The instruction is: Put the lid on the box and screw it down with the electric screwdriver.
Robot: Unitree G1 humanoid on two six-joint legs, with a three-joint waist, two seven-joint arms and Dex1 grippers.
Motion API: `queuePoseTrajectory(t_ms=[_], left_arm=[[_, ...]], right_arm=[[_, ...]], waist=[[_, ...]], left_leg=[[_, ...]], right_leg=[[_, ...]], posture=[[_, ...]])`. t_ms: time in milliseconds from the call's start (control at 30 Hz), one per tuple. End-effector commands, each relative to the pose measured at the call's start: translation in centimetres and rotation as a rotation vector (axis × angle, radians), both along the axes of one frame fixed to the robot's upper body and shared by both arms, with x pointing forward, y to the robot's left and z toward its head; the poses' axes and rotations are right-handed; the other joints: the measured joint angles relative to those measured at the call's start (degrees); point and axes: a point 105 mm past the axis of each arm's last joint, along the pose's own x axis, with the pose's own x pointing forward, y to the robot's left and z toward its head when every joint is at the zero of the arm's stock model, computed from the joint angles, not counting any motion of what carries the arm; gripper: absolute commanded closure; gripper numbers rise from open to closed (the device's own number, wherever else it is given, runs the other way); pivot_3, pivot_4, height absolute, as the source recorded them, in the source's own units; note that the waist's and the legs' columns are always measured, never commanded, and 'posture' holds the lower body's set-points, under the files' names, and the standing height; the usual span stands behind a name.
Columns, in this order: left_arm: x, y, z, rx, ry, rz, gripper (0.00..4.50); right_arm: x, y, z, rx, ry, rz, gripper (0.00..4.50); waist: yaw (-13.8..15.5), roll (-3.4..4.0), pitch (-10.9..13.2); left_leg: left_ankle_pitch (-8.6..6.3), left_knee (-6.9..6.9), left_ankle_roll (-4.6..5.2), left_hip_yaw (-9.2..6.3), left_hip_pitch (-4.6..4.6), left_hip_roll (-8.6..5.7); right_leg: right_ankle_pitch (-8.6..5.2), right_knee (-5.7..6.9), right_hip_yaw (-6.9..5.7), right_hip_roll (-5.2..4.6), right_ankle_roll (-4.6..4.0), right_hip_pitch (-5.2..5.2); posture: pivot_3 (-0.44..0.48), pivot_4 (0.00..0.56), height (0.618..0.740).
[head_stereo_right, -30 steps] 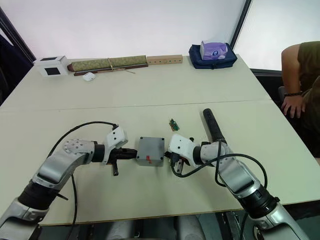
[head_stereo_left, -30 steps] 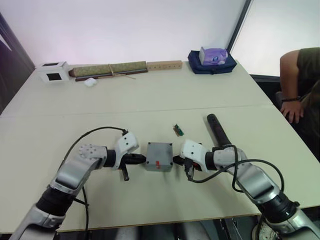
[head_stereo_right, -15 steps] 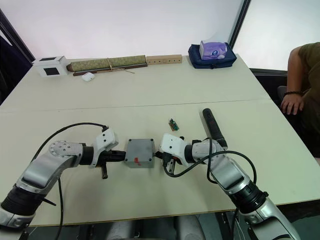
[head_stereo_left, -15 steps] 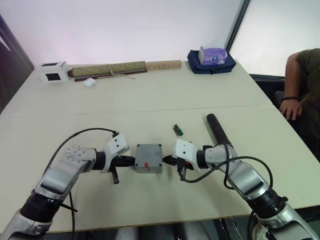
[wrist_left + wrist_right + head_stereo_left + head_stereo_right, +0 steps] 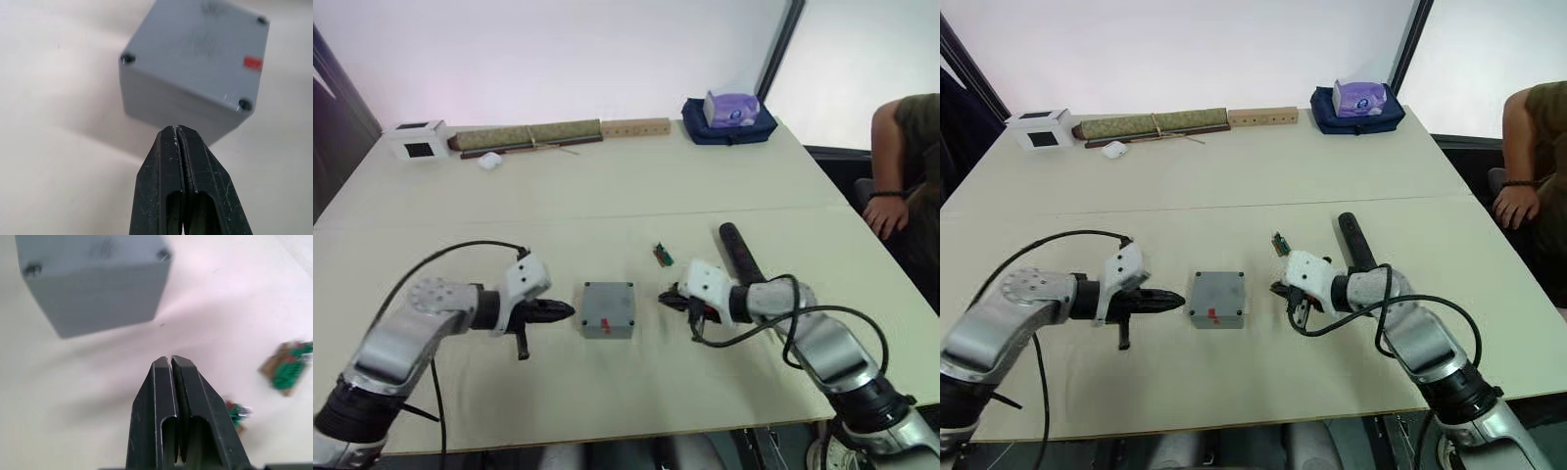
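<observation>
The grey box (image 5: 608,324) stands mid-table with the lid (image 5: 609,302) resting on it, red mark up. In the left wrist view the lid (image 5: 195,49) covers the box (image 5: 171,105), and screw holes show at its corners. My left gripper (image 5: 570,310) is shut, its tip a short gap from the box's left side. Shut as well, my right gripper (image 5: 664,297) sits a little off the box's right side. The black electric screwdriver (image 5: 739,253) lies on the table beyond my right arm.
A small green circuit board (image 5: 662,255) lies behind the right gripper. Along the far edge sit a white carton (image 5: 416,140), a long rolled bundle (image 5: 527,134), a wooden strip (image 5: 634,126) and a blue bag (image 5: 729,116). A person (image 5: 903,157) sits at the right.
Both grippers were pressed against the box's sides and slid it slightly left. They have since drawn back, leaving gaps on both sides. The box stays where they left it.
</observation>
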Motion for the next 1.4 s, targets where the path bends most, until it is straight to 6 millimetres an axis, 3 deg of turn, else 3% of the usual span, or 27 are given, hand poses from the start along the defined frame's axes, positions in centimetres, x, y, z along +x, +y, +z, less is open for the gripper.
queuePoseTrajectory(t_ms=[33,200,267,533,733,867,1067,1100,1233,1400], left_arm=[[-0.6,-0.3,4.9,-0.081,-0.102,-0.067,4.50],[-0.4,-1.2,6.2,-0.110,-0.128,-0.111,4.50],[-0.3,-1.4,6.3,-0.111,-0.134,-0.122,4.50],[-0.1,-2.1,6.4,-0.112,-0.139,-0.141,4.50],[-0.1,-2.3,6.4,-0.108,-0.143,-0.136,4.50],[-0.2,-2.3,6.4,-0.105,-0.143,-0.133,4.50],[-0.2,-2.3,6.4,-0.102,-0.146,-0.129,4.50],[-0.2,-2.3,6.4,-0.102,-0.146,-0.129,4.50],[-0.1,-2.4,6.4,-0.102,-0.151,-0.128,4.50],[0.0,-2.4,6.2,-0.102,-0.148,-0.126,4.50]], right_arm=[[-0.5,-2.4,1.8,0.086,0.004,-0.184,3.32],[-0.5,-3.1,0.6,0.169,0.111,-0.326,1.27],[-0.2,-3.1,0.3,0.207,0.128,-0.362,0.70],[1.2,-3.2,0.0,0.289,0.163,-0.469,0.70],[1.2,-3.1,-0.6,0.290,0.192,-0.477,0.70],[1.0,-3.0,-0.8,0.286,0.202,-0.471,1.64],[0.8,-2.9,-1.1,0.266,0.217,-0.461,4.23],[0.8,-2.9,-1.1,0.264,0.219,-0.460,4.47],[0.6,-2.9,-1.0,0.258,0.222,-0.453,4.47],[1.0,-2.9,1.7,0.295,0.161,-0.443,4.47]], waist=[[0.20,-0.06,0.06],[-0.20,-0.03,0.07],[-0.34,-0.01,0.08],[-0.18,0.01,0.11],[-0.18,0.03,0.12],[-0.19,0.02,0.12],[-0.19,0.03,0.13],[-0.19,0.03,0.13],[-0.19,0.02,0.13],[-0.19,0.04,0.16]], left_leg=[[0.00,-0.03,0.00,-0.04,-0.05,0.01],[0.00,-0.02,0.00,0.02,0.01,-0.04],[0.00,-0.03,0.00,0.03,0.02,-0.02],[0.00,-0.09,0.00,0.04,-0.01,-0.02],[0.00,-0.09,0.00,0.03,-0.01,-0.02],[0.00,-0.09,0.00,0.03,-0.01,-0.02],[0.00,-0.09,0.00,0.03,-0.01,-0.01],[0.00,-0.09,0.00,0.03,-0.01,-0.02],[0.00,-0.09,0.00,0.03,-0.01,-0.01],[0.00,-0.09,0.00,0.03,-0.01,-0.01]], right_leg=[[0.00,0.00,-0.03,0.01,0.02,-0.03],[0.00,-0.04,0.00,-0.04,0.00,0.04],[0.00,-0.03,0.03,0.02,0.00,0.01],[0.00,-0.03,0.04,0.02,0.01,-0.04],[0.00,-0.03,0.04,0.03,0.01,-0.04],[0.00,-0.03,0.04,0.03,0.01,-0.04],[0.00,-0.04,0.04,0.04,0.01,-0.04],[0.00,-0.04,0.04,0.04,0.01,-0.04],[0.00,-0.04,0.04,0.03,0.01,-0.04],[0.00,-0.04,0.04,0.03,0.01,-0.04]], posture=[[0.000,0.150,0.740],[0.000,0.150,0.740],[0.000,0.150,0.740],[0.000,0.150,0.740],[0.000,0.150,0.740],[0.000,0.150,0.740],[0.000,0.150,0.740],[0.000,0.150,0.740],[0.000,0.150,0.740],[0.000,0.150,0.740]])
